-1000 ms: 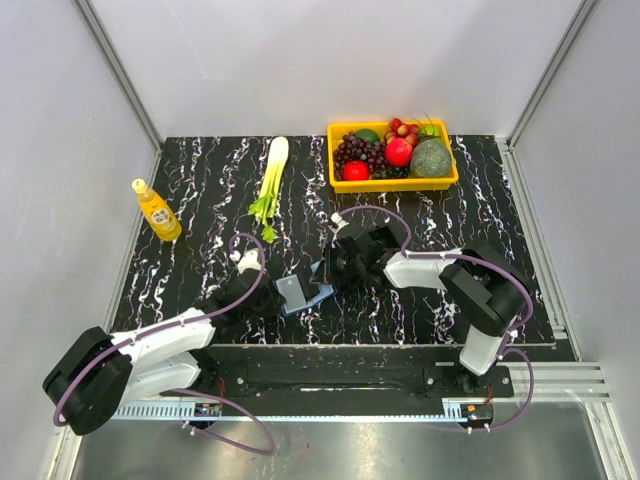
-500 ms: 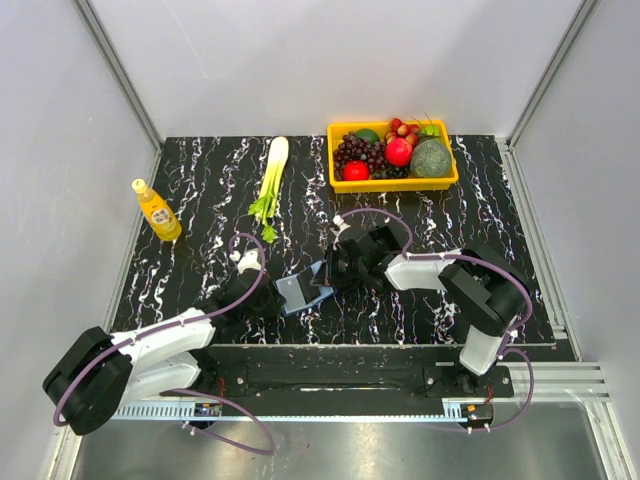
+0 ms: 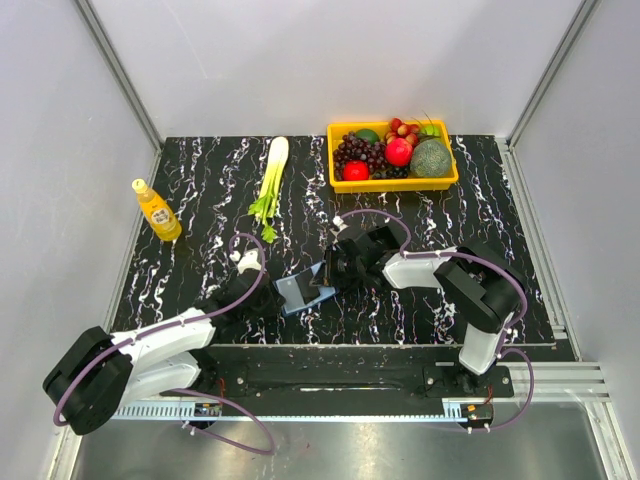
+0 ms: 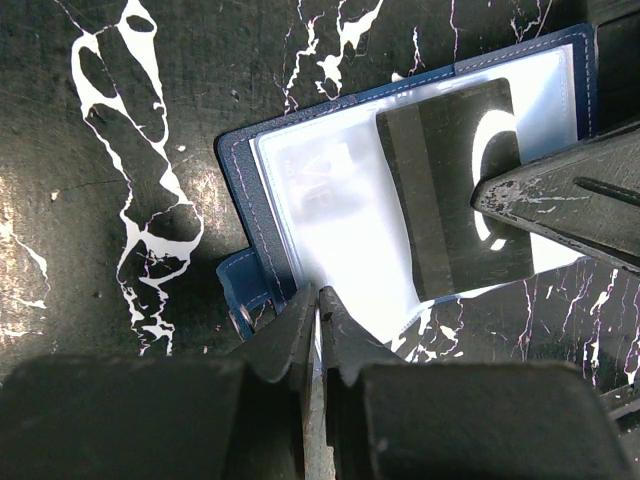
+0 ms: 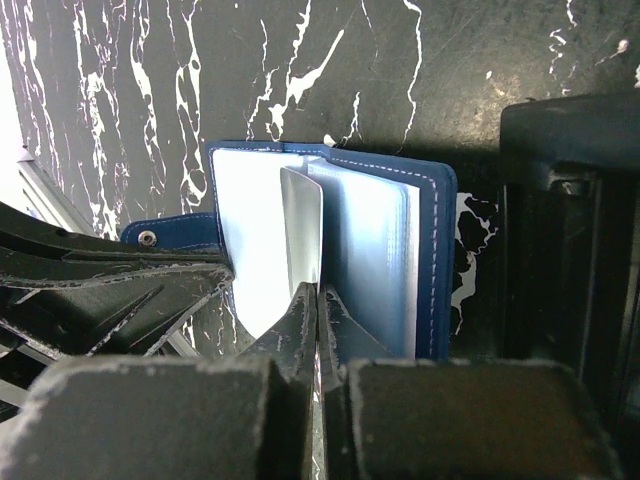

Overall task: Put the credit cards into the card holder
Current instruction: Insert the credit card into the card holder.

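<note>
Pinched at 6 o'clock in left gripper: card holder edge. Clamped in right gripper: credit card. Beware card snagging on entry, dragging holder free

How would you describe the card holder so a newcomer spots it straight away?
On the black marbled table, look near the front edge, midway between the two arms, well in front of the yellow fruit tray. There the card holder lies open between the left gripper and right gripper. It is the only blue thing, a small navy wallet with pale clear sleeves.
</note>
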Tool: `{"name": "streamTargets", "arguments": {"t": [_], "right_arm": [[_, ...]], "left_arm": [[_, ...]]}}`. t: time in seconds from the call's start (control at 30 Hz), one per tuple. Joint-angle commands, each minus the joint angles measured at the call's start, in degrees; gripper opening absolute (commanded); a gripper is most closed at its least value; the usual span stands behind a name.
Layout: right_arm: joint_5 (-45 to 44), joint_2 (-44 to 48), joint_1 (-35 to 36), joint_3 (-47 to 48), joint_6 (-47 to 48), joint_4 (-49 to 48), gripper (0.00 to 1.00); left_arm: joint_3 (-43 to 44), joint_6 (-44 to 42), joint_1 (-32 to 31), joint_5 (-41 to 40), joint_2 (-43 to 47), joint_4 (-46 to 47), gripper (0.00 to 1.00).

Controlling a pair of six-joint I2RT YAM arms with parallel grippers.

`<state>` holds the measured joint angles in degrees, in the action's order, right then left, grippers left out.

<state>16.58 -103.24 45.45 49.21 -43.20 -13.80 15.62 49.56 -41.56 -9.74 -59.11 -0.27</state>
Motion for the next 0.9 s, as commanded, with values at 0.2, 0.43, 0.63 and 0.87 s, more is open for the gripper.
{"name": "streamTargets", "arguments": {"t": [0.2,0.43,0.63,0.87], "right_arm": [[-3.32,1.38,0.43,-0.61,2.42,7.57,0.0],[-0.76,-1.43,1.13,0.71,1.54,6.42,0.0],[-0.41,-3.63,1.48,2.56,1.01,6.34,0.0],[-2.7,0.31,1.66,0.63,2.42,7.67,0.0]], "left_arm": [[1.08,0.36,0.16,-1.6,-0.21,0.89,0.09],[1.43,0.27,0.08,-1.6,-0.48,0.98,0.09],[1.52,0.19,0.25,-1.43,-0.48,0.98,0.09],[1.61,0.19,0.16,-2.21,0.4,0.36,0.09]]}}
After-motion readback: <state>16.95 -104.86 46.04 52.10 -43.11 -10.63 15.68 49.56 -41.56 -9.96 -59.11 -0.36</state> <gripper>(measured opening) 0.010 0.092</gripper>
